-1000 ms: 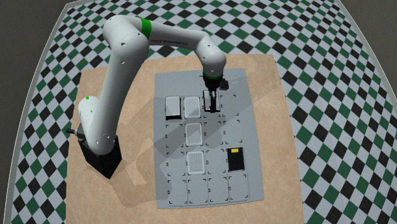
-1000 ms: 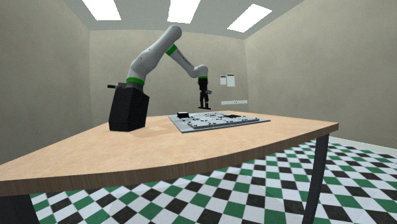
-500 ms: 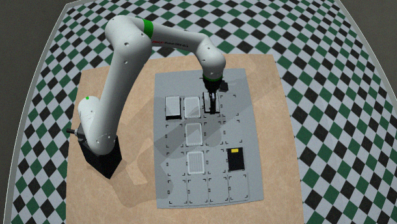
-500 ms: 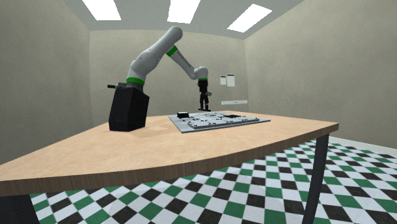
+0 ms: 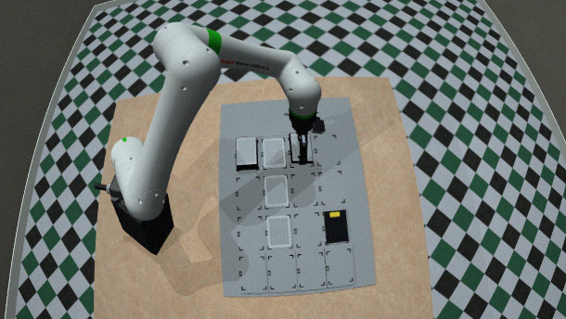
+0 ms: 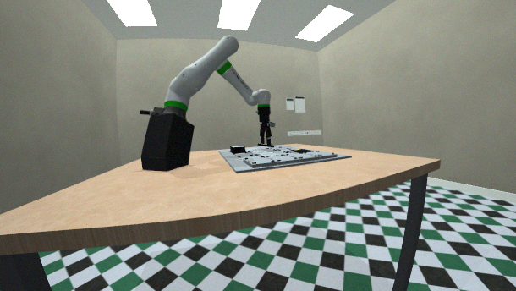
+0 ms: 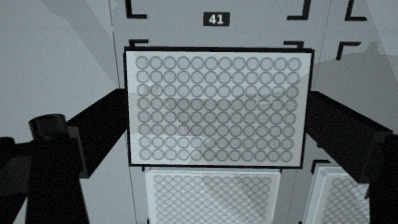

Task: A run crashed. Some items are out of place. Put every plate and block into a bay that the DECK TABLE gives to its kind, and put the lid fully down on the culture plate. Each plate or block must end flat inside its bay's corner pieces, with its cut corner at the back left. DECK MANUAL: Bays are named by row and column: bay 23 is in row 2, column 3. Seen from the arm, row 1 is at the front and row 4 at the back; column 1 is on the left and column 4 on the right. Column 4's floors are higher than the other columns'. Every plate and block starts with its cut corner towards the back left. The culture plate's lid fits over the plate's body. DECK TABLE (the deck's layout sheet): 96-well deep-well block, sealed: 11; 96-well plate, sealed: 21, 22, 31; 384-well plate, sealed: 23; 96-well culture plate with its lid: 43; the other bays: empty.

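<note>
My gripper (image 5: pixel 302 150) (image 6: pixel 266 142) (image 7: pixel 215 107) is shut on a sealed 96-well plate (image 5: pixel 294 147) (image 7: pixel 215 80) with a dark rim, gripped by its two short ends. It hangs level and low over the bay just before the label 41 (image 7: pixel 216 19). A deep-well block (image 5: pixel 246 153) (image 6: pixel 238 149) and a pale 96-well plate (image 5: pixel 274 153) (image 7: pixel 212 197) sit in the same line of bays. Another 96-well plate (image 5: pixel 276 190) (image 7: pixel 345 195) and a finer 384-well plate (image 5: pixel 278 231) sit in their own bays. A black culture plate (image 5: pixel 336 227) carries a yellow patch.
The grey deck (image 5: pixel 232 260) (image 6: pixel 296 162) lies on a wooden table (image 5: pixel 139 278). Four raised bay floors (image 5: pixel 297 271) line its near edge in the top view. The arm's black base (image 5: pixel 146 227) stands left of the deck.
</note>
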### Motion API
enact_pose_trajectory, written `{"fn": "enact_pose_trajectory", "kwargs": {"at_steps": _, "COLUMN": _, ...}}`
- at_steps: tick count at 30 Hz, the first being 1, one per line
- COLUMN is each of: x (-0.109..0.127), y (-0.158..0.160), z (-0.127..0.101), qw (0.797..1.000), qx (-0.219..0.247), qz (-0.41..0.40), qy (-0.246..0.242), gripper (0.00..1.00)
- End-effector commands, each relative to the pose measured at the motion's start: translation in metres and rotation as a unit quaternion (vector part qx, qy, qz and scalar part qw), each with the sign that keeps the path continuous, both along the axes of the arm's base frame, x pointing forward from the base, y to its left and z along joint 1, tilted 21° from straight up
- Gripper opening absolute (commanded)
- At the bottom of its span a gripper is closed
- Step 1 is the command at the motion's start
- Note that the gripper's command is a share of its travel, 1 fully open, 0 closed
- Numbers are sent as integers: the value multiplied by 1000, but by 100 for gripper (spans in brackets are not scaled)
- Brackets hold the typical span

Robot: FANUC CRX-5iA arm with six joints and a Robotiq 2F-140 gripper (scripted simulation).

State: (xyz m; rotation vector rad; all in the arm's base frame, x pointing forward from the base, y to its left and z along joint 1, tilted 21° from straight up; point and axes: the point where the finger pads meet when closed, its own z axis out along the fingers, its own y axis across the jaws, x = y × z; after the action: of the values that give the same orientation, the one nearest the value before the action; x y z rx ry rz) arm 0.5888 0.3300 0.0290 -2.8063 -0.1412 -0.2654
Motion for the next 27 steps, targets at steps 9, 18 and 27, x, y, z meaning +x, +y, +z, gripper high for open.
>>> {"fn": "enact_pose_trajectory", "kwargs": {"at_steps": 9, "x": 3, "y": 4, "z": -10, "qw": 1000, "qx": 0, "qz": 0, "qy": -1, "gripper": 10}}
{"fn": "enact_pose_trajectory", "kwargs": {"at_steps": 18, "x": 2, "y": 4, "z": -10, "qw": 1000, "qx": 0, "qz": 0, "qy": -1, "gripper": 10}}
{"fn": "enact_pose_trajectory", "kwargs": {"at_steps": 27, "x": 2, "y": 4, "z": -10, "qw": 1000, "qx": 0, "qz": 0, "qy": -1, "gripper": 10}}
